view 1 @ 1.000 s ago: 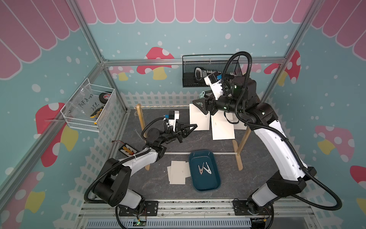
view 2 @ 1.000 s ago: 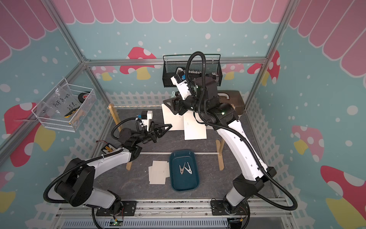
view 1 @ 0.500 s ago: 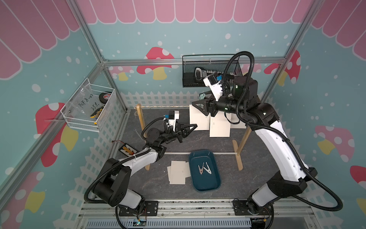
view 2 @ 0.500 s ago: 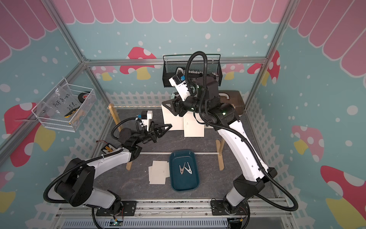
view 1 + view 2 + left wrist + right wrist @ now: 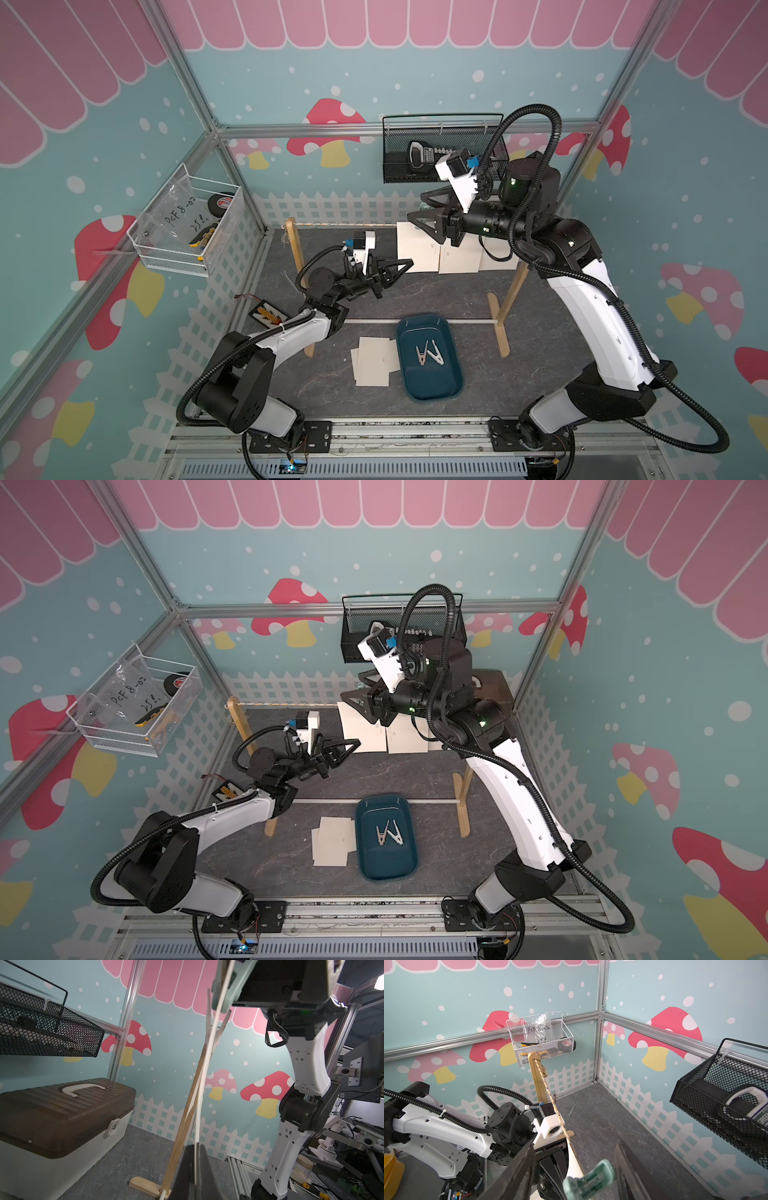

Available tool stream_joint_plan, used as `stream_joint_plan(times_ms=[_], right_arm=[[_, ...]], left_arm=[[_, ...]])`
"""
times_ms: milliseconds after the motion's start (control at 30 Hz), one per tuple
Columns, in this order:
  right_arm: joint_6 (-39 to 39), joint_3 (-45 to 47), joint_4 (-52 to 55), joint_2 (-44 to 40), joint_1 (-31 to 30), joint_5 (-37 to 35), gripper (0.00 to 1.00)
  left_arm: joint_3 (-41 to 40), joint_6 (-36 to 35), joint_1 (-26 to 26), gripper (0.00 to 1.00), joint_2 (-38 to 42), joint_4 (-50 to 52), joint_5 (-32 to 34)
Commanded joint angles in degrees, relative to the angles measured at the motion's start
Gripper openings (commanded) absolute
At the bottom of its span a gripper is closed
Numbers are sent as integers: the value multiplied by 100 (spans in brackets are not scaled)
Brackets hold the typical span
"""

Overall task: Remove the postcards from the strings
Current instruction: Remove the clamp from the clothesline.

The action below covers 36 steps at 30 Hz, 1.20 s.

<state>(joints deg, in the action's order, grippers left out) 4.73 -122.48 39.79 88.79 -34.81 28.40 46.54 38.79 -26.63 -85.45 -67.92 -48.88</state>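
Tan twine [image 5: 340,225] runs rightward from the wooden post [image 5: 296,249], which stands left of centre in both top views. Lower in the frame, two loose postcards [image 5: 372,365] lie on the mat just beside the blue tray [image 5: 455,384], which holds two pins [image 5: 428,354].

Near the middle, the left gripper [image 5: 405,264] is clenched on the lower left corner of the leftmost postcard [image 5: 415,254]. The left wrist view shows this card edge-on, rising in a soft curve from the closed fingers. I judge the paper to be very light and thin. It bends easily and could crease or tear if it is pulled before its pin is opened. A corner hold with a gentle downward pull should be enough.

At the top edge of this card, the right gripper [image 5: 417,206] has its jaws apart on both sides of the mint clothespin [image 5: 589,1181], and it seems not yet to be squeezing. Further right, two more postcards [image 5: 461,259] hang on the twine, the far one partly behind the arm.
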Motion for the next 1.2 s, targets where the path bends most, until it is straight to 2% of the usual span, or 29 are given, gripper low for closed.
stream_joint_plan(times_ms=[0,200,500,600,967,1167], right_arm=[[-138,112,-61,-64,37,193,59],[-221,222,-55,-77,66,493,53],[-229,253,-96,-83,63,458,40],[-219,264,-153,-101,67,389,32],[-67,663,-647,-310,62,162,15],[4,664,-727,-336,65,98,13]], left_arm=[[163,18,44,0,99,-3,-164],[197,50,63,0,103,85,-171],[188,136,70,0,16,-31,-180],[180,173,70,0,-16,-81,-182],[206,125,79,0,-31,-31,-159],[198,112,79,0,-17,36,-115]])
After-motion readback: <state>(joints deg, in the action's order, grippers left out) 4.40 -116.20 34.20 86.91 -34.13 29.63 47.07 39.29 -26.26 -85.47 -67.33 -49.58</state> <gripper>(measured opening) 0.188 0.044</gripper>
